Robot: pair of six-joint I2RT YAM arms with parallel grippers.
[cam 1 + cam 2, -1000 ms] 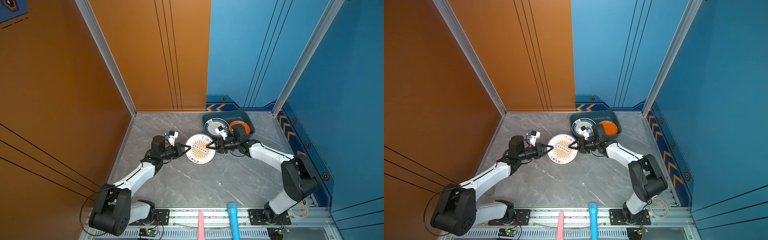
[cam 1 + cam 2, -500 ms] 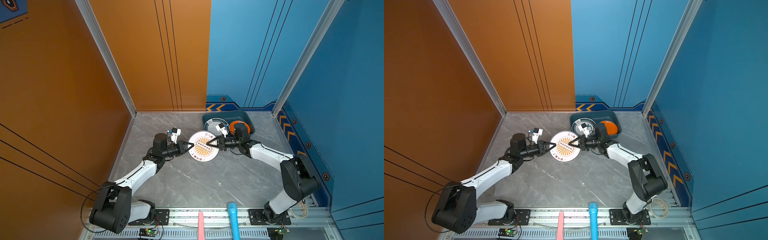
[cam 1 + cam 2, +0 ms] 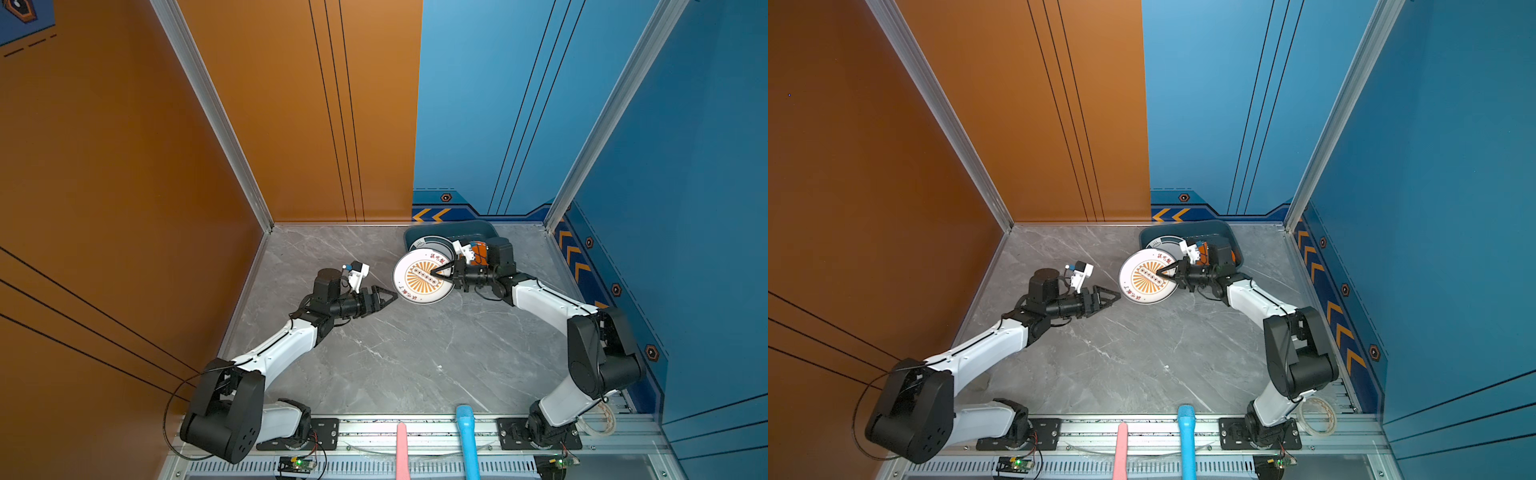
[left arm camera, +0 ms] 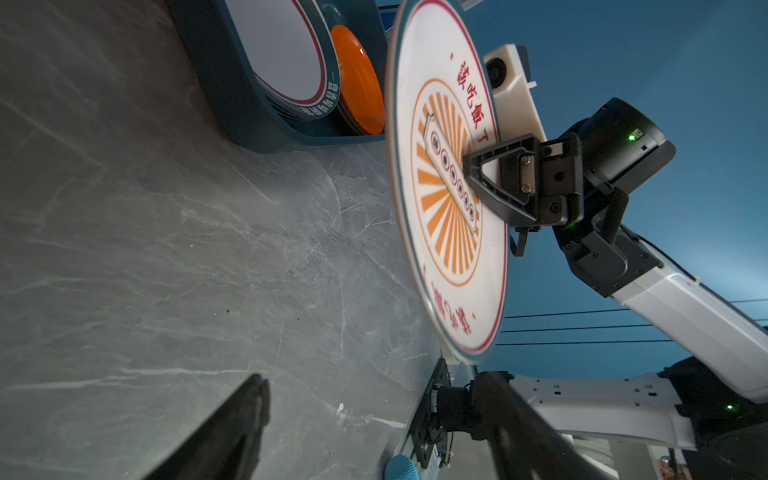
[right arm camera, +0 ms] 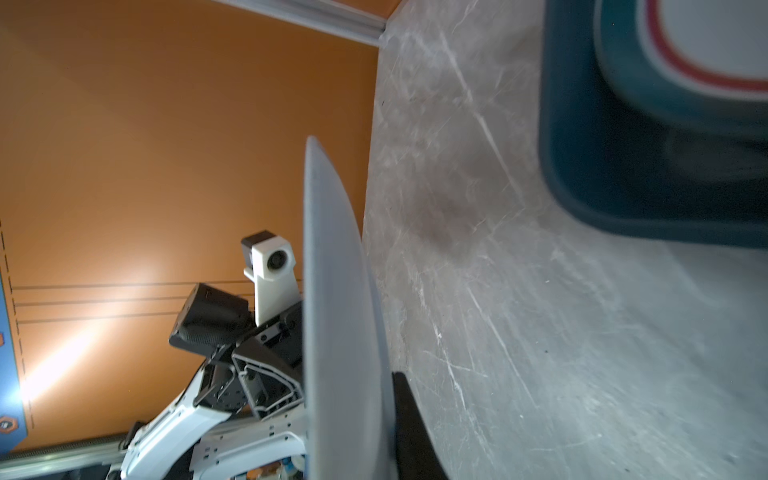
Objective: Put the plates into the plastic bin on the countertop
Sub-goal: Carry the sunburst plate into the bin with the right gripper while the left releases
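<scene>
Sunburst plate (image 3: 415,286): tilted, lifted off countertop (image 3: 395,357), just in front of bin (image 3: 457,227). Right gripper (image 3: 435,273) jaws pinching its edge, one finger across patterned face. Bin holds teal-rimmed plate (image 4: 282,50) and orange plate (image 4: 357,79). Left gripper (image 3: 390,297): jaws spread, empty, just beside Sunburst plate, not touching.
</scene>
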